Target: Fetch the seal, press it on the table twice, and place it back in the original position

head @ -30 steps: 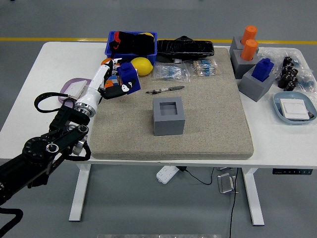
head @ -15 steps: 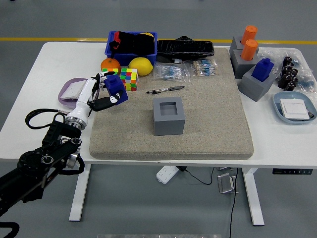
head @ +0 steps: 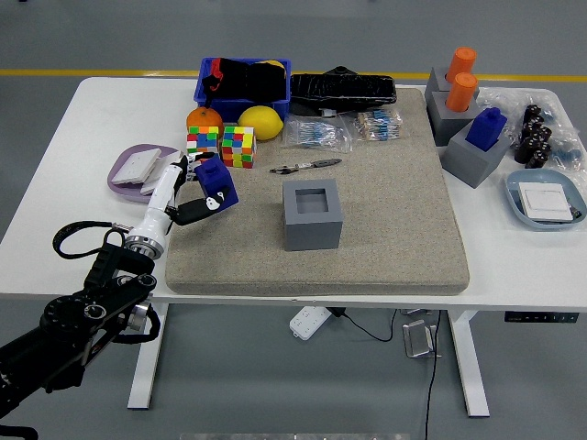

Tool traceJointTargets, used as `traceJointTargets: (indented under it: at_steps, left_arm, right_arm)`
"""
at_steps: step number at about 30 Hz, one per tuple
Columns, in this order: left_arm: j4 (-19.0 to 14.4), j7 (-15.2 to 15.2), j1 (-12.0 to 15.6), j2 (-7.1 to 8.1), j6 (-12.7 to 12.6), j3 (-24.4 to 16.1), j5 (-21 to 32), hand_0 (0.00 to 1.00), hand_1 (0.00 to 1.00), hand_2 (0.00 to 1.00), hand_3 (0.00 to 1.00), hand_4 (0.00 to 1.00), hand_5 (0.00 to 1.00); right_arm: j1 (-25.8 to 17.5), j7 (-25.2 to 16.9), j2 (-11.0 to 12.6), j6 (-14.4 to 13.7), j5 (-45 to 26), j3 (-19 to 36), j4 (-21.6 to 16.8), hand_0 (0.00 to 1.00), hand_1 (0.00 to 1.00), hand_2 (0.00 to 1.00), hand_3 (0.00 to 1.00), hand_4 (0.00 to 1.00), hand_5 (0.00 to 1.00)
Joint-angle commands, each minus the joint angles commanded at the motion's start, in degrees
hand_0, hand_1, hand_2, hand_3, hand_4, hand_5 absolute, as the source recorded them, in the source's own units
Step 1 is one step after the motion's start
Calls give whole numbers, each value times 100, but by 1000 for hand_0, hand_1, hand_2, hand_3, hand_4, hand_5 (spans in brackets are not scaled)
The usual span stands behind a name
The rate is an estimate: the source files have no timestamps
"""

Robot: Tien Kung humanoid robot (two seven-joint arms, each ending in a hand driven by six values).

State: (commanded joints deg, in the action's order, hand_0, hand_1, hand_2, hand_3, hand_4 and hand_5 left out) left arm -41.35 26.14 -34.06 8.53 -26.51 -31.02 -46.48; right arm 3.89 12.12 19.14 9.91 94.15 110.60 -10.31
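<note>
My left hand [head: 196,191] is shut on a blue seal [head: 215,183], holding it over the left part of the beige mat [head: 385,220], tilted a little. The seal's lower end sits close to the mat; whether it touches I cannot tell. A grey holder block [head: 312,214] with an empty square socket stands at the mat's centre, to the right of the seal. My right arm is out of view.
Two colourful cubes [head: 221,144], an orange [head: 202,117], a lemon [head: 260,121] and a blue bin [head: 243,81] lie behind the hand. A purple dish [head: 139,169] is at left. A pen [head: 307,166], bagged items, and grey holders with orange and blue seals [head: 470,119] sit farther right.
My left arm has drawn back toward the table's near left, carrying the blue seal down and left, away from the lemon. The two colourful cubes it covered now show.
</note>
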Motion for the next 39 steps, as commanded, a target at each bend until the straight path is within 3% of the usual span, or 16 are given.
traceJointTargets:
  at_steps: [5,31,39]
  left_arm:
    - [17,25,-24,-16,-64,114,-158,862,497,445,791,619,2]
    - [475,289,32,-66,-63,662,360,860,495,438,789,608,2]
    - [438,326,30,-59,-70,658,342,861,495,438,789,611,2]
  right_arm:
    - [9,-4,-4,6,9,14,0,884,745,732,754,846,516]
    - [21,-15,-24,11,33,75,0,885,745,732,755,849,516]
    - [17,-17,-24,10,33,79,0,885,745,731,755,849,516]
